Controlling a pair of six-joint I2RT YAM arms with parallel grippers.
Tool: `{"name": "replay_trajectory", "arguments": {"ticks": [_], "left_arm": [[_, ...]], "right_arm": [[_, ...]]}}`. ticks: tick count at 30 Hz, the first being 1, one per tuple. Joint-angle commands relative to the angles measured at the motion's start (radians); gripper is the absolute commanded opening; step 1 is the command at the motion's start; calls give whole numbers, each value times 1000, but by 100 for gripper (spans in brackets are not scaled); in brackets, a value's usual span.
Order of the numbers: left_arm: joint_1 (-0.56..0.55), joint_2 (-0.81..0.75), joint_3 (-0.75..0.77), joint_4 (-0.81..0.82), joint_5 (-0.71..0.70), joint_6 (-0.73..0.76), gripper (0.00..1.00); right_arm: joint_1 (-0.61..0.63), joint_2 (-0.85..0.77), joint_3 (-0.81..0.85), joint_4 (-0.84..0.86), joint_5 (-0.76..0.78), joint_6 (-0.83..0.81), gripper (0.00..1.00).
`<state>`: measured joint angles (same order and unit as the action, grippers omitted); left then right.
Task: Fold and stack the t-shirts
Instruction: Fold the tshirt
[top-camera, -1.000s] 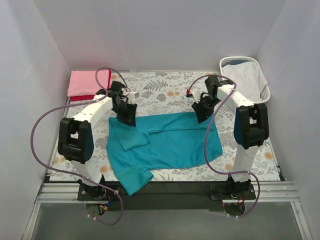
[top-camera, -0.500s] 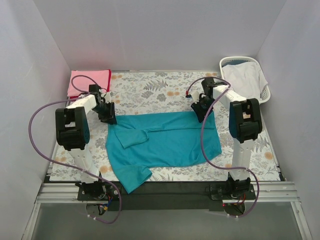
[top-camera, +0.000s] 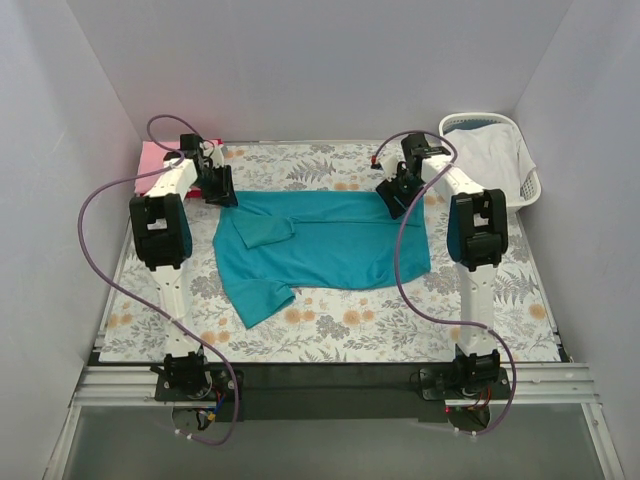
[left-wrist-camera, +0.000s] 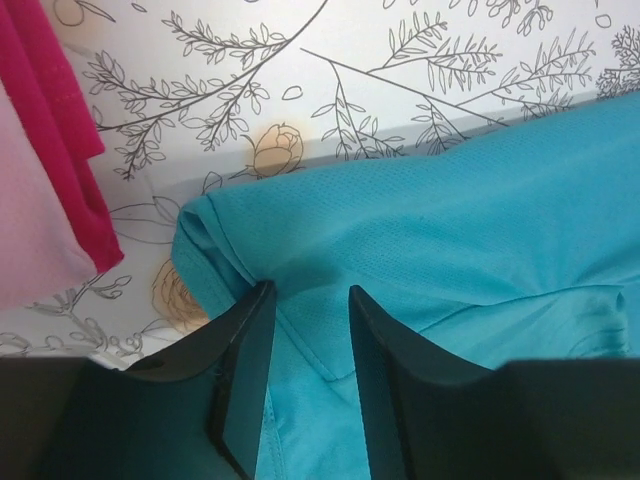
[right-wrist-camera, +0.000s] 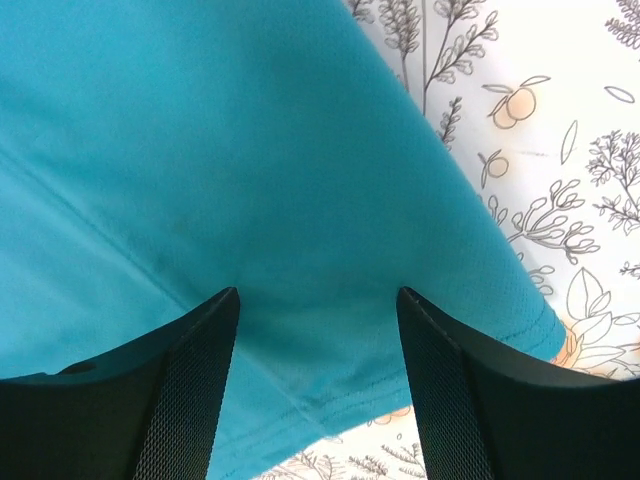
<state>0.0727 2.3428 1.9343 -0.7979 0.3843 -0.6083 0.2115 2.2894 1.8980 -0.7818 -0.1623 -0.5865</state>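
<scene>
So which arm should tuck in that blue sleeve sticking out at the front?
Left, probably. The loose sleeve of the teal shirt pokes out on the robot's left side, nearer the left gripper; the right gripper sits at the shirt's opposite far corner.

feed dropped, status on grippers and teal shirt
Left gripper parted narrowly, right gripper wide, both at far corners of teal shirt. Shirt partly folded. Beside left gripper: pink shirt, red shirt.
</scene>
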Motion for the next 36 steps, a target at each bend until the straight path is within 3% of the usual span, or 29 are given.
{"name": "replay_trajectory", "arguments": {"ticks": [1, 5, 8, 15, 21, 32, 36], "left_arm": [[10, -63, 63, -93, 43, 59, 38], [10, -232, -18, -152, 120, 116, 44], [10, -365, -147, -147, 139, 130, 45], [7, -557, -484, -93, 127, 136, 45], [-16, -593, -681, -8, 51, 127, 46], [-44, -551, -750, 65, 16, 110, 46], [-44, -542, -753, 69, 10, 104, 46]], "right_arm": [[-11, -111, 0, -69, -77, -44, 72], [-11, -336, -147, -120, -149, -113, 69], [-8, -413, -273, -154, -163, -134, 60], [-7, -429, -436, -194, -184, -53, 56], [-6, -406, -459, -185, -166, 8, 57], [-9, -317, -436, -197, -183, 56, 56], [-20, -314, -450, -214, -206, 56, 38]]}}
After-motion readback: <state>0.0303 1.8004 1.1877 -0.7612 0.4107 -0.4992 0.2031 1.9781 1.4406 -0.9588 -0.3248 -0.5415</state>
